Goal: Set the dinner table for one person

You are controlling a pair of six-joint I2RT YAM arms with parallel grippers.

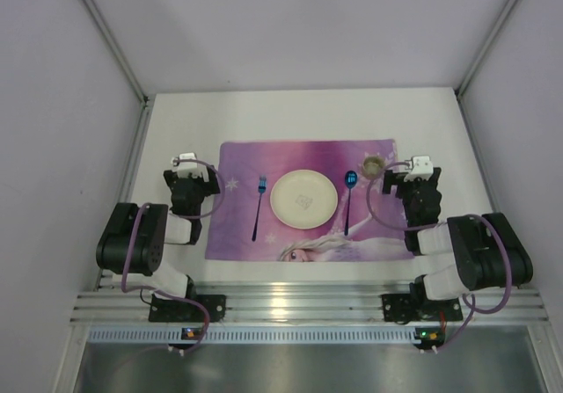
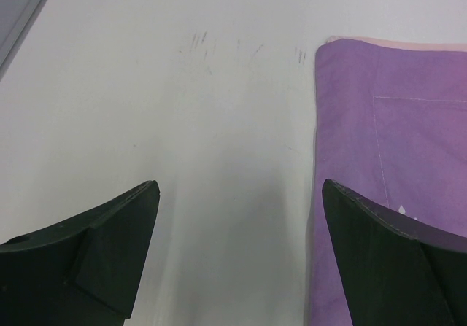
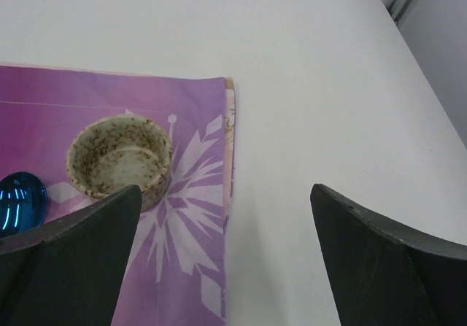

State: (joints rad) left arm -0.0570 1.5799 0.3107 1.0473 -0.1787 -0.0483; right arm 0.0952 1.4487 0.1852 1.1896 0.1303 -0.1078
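The white dinner table (image 1: 308,116) carries a purple princess placemat (image 1: 237,164). On the mat lie a blue fork (image 1: 259,207) at left, a cream plate (image 1: 304,199) in the middle, a blue spoon (image 1: 349,198) to its right and a speckled cup (image 1: 373,163) at the mat's far right corner. My left gripper (image 1: 190,166) is open and empty over bare table (image 2: 182,122) beside the mat's left edge (image 2: 379,122). My right gripper (image 1: 413,169) is open and empty, straddling the mat's right edge (image 3: 228,165), with the cup (image 3: 119,158) and spoon bowl (image 3: 20,200) to its left.
Grey walls and metal posts (image 1: 114,41) enclose the table on three sides. An aluminium rail (image 1: 299,305) with both arm bases runs along the near edge. Faint pen marks (image 2: 201,45) are on the table ahead of the left gripper.
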